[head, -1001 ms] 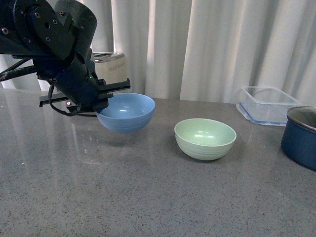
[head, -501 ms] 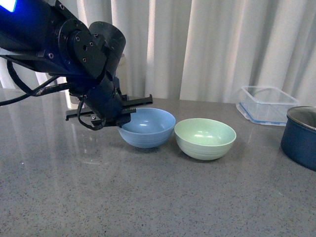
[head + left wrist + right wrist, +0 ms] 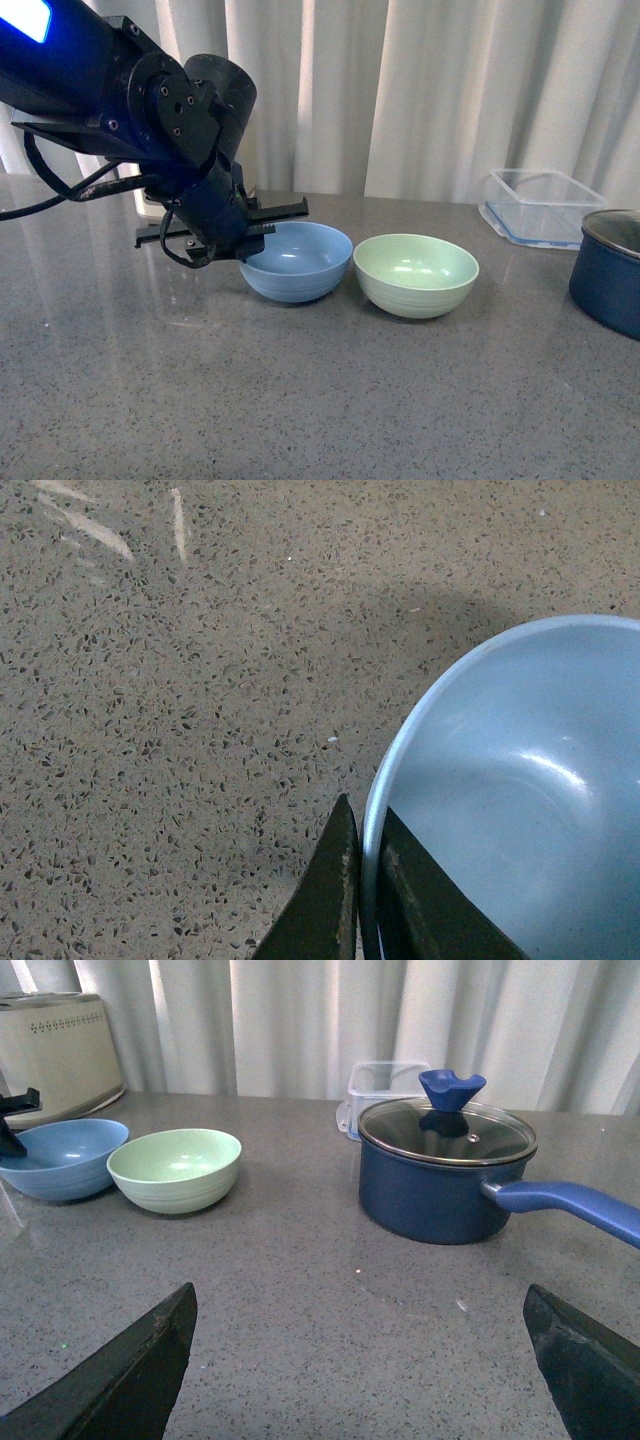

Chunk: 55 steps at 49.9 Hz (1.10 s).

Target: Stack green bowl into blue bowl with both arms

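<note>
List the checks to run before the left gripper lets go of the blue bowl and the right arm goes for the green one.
1. Blue bowl seated on the table: ok, it looks set down.
2. Left gripper freed from the blue bowl: not ok, its fingers pinch the rim.
3. Green bowl upright and empty: ok.
4. Gap between the two bowls: cannot tell, they look nearly touching.
5. Right gripper open and empty: ok.
6. Pot clear of the green bowl: ok, it stands apart.
</note>
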Each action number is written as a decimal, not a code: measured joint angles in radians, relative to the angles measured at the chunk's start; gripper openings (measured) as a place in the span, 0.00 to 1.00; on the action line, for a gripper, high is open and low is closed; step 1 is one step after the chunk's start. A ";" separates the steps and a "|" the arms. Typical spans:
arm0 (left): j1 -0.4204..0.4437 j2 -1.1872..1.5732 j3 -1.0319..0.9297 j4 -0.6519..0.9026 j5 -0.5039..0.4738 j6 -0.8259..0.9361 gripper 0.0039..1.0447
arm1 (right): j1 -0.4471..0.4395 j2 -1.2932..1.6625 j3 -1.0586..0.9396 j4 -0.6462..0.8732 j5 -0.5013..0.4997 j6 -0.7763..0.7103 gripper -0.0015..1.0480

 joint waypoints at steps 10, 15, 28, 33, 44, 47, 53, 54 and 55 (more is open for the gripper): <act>0.003 0.002 0.000 0.001 0.000 -0.003 0.11 | 0.000 0.000 0.000 0.000 0.000 0.000 0.90; 0.006 0.002 0.000 0.003 -0.005 -0.004 0.29 | 0.000 0.000 0.000 0.000 0.000 0.000 0.90; 0.019 -0.111 -0.109 0.109 -0.038 0.029 0.74 | 0.000 0.000 0.000 0.000 0.000 0.000 0.90; 0.022 -0.225 -0.218 0.177 -0.052 0.057 0.91 | 0.000 0.000 0.000 0.000 0.000 0.000 0.90; -0.003 -0.587 -0.654 0.313 -0.117 0.107 0.94 | 0.000 0.000 0.000 0.000 0.000 0.000 0.90; -0.027 -0.681 -0.776 0.312 -0.141 0.109 0.94 | 0.000 0.000 0.000 0.000 0.000 0.000 0.90; -0.051 -0.779 -0.906 0.307 -0.147 0.108 0.94 | 0.000 0.000 0.000 0.000 0.000 0.000 0.90; -0.053 -0.782 -0.909 0.307 -0.146 0.108 0.94 | 0.000 0.000 0.000 0.000 0.000 0.000 0.90; -0.055 -0.787 -0.912 0.307 -0.147 0.108 0.94 | 0.000 0.000 0.000 0.000 0.000 0.000 0.90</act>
